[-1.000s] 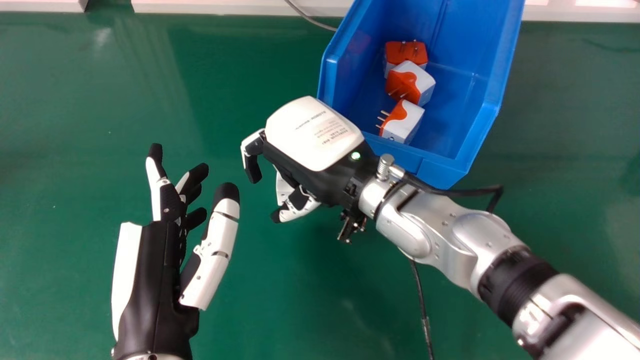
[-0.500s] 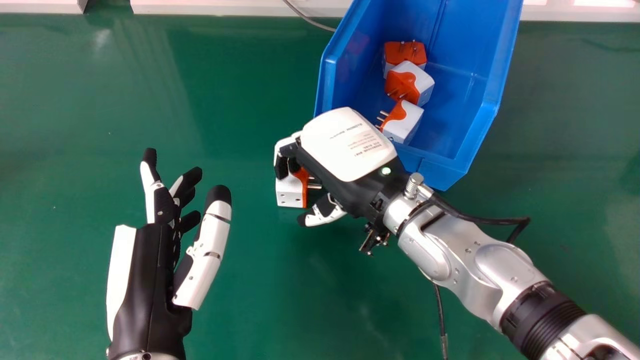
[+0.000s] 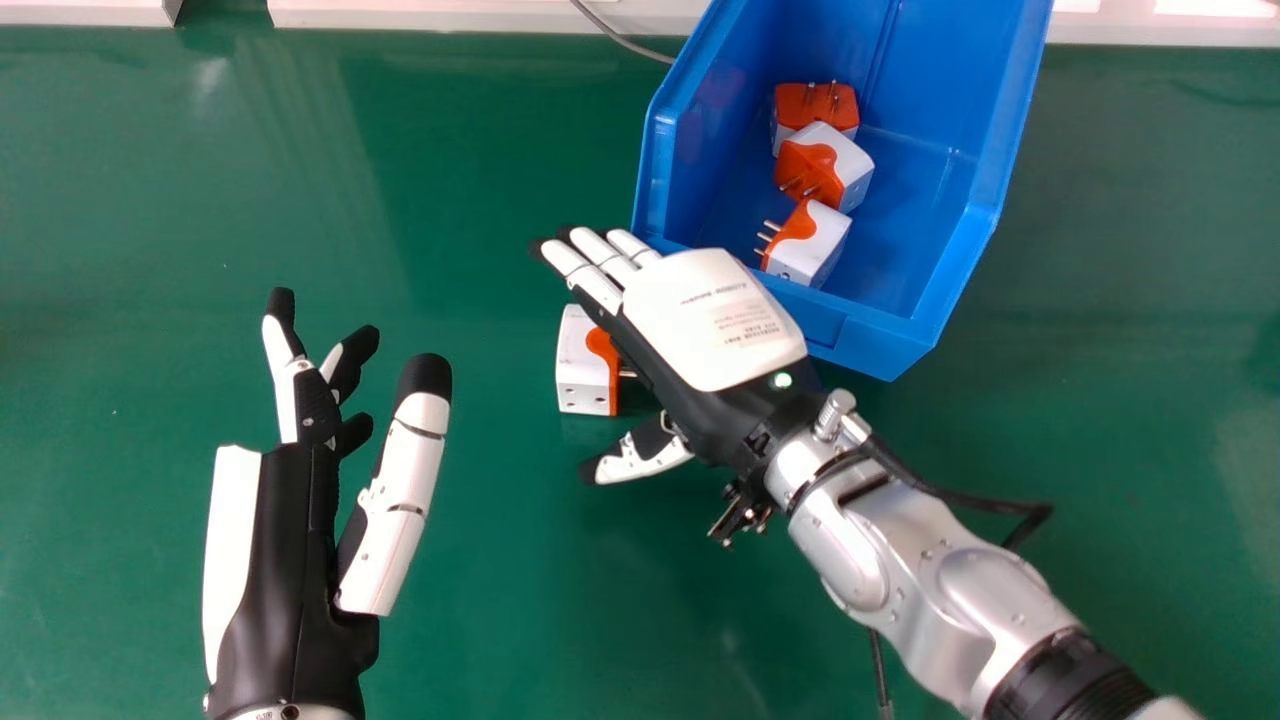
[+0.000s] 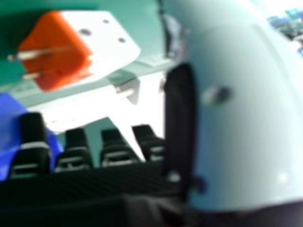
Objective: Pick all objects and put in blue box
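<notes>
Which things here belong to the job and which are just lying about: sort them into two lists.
Belong to the job:
- blue box
- three plug adapters inside it
- plug adapter on the table, still to be boxed
- right hand, open over that adapter

Just lying about:
- thin grey cable beyond the box's left side

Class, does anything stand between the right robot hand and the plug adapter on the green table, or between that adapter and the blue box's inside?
Nothing visible separates the right robot hand from the adapter. Between adapter and interior stand the near wall of the blue box and, in the head view, the hand itself.
</notes>
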